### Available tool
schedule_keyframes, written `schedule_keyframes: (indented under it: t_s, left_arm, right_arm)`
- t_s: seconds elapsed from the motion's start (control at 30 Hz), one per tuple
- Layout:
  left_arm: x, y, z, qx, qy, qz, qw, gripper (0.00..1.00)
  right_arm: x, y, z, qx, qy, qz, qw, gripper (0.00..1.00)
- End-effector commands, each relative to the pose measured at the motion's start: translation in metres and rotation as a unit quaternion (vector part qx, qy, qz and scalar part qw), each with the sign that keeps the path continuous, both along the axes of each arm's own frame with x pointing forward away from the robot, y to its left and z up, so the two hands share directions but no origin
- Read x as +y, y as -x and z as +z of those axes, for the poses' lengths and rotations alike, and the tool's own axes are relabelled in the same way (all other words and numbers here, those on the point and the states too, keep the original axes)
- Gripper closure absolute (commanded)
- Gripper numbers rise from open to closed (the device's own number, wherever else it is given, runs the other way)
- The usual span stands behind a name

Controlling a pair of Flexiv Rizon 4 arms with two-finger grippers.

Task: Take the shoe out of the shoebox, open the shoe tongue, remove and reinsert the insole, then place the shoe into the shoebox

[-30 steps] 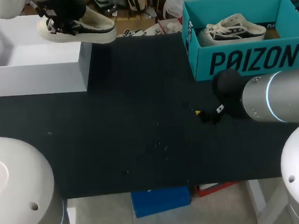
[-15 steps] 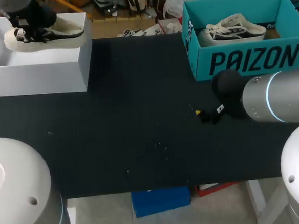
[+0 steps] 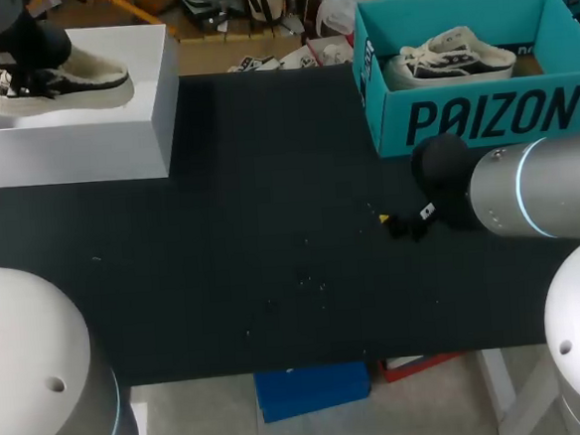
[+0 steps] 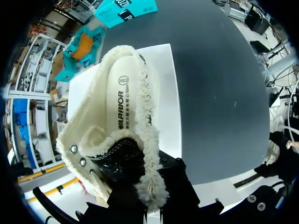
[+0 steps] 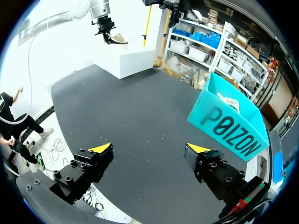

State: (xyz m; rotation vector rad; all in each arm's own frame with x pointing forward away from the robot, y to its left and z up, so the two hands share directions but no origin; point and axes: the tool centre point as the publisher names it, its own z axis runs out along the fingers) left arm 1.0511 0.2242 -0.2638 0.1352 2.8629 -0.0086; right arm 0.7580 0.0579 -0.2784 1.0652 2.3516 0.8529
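Shoe (image 3: pixel 62 82), fleece-lined, hung over the open white shoebox (image 3: pixel 115 140) at the table's ten o'clock corner. Over the last second it had slid toward nine o'clock from above the box's right rim and dropped lower. The left gripper (image 4: pixel 148 189) pinched its furry collar, with the insole (image 4: pixel 122 107) facing the wrist camera. The right gripper (image 3: pixel 400 222) had not moved. Its fingers were spread above the black table (image 3: pixel 271 229), with the teal box (image 3: pixel 482 114) at its one o'clock.

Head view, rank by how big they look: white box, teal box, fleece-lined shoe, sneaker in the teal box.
1-2. white box and teal box: look alike, both cut by the frame edge.
3. fleece-lined shoe: held up, likely nearer the camera, so unsure.
4. sneaker.
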Motion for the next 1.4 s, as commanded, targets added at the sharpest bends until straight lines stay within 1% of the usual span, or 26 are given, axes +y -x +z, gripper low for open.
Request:
schedule_keyframes:
  t_s: [0.03, 0.17, 0.37, 0.63, 0.87, 1.1, 1.3, 1.33, 1.4]
  left_arm:
    - [0.01, -0.005, -0.011, 0.002, 0.005, -0.008, 1.0, 1.0]
    - [0.014, -0.01, -0.023, 0.01, -0.002, -0.007, 1.0, 1.0]
    - [0.019, -0.015, -0.043, 0.023, 0.007, 0.0, 1.0, 1.0]
    - [0.023, -0.02, -0.056, 0.037, 0.005, 0.007, 0.999, 1.0]
    - [0.023, -0.024, -0.073, 0.056, 0.003, 0.01, 0.998, 1.0]
    - [0.018, -0.025, -0.088, 0.072, 0.005, 0.011, 0.997, 1.0]
    - [0.015, -0.026, -0.095, 0.082, 0.0, 0.011, 0.997, 1.0]
    - [0.015, -0.026, -0.095, 0.082, -0.001, 0.011, 0.997, 0.89]
    - [0.015, -0.026, -0.095, 0.083, -0.003, 0.013, 0.996, 0.54]
  right_arm:
    - [0.001, 0.0, -0.002, -0.002, -0.001, -0.001, 1.0, 0.0]
    - [0.001, 0.0, -0.002, -0.002, -0.001, -0.001, 1.0, 0.0]
    - [0.001, 0.0, -0.002, -0.002, -0.001, -0.001, 1.0, 0.0]
    - [0.001, 0.0, -0.002, -0.002, -0.001, -0.001, 1.0, 0.0]
    - [0.001, 0.0, -0.002, -0.002, -0.001, -0.001, 1.0, 0.0]
    - [0.001, 0.0, -0.002, -0.002, -0.001, -0.001, 1.0, 0.0]
    - [0.001, 0.0, -0.002, -0.002, -0.001, -0.001, 1.0, 0.0]
    - [0.001, 0.0, -0.002, -0.002, -0.001, -0.001, 1.0, 0.0]
    - [0.001, 0.0, -0.002, -0.002, -0.001, -0.001, 1.0, 0.0]
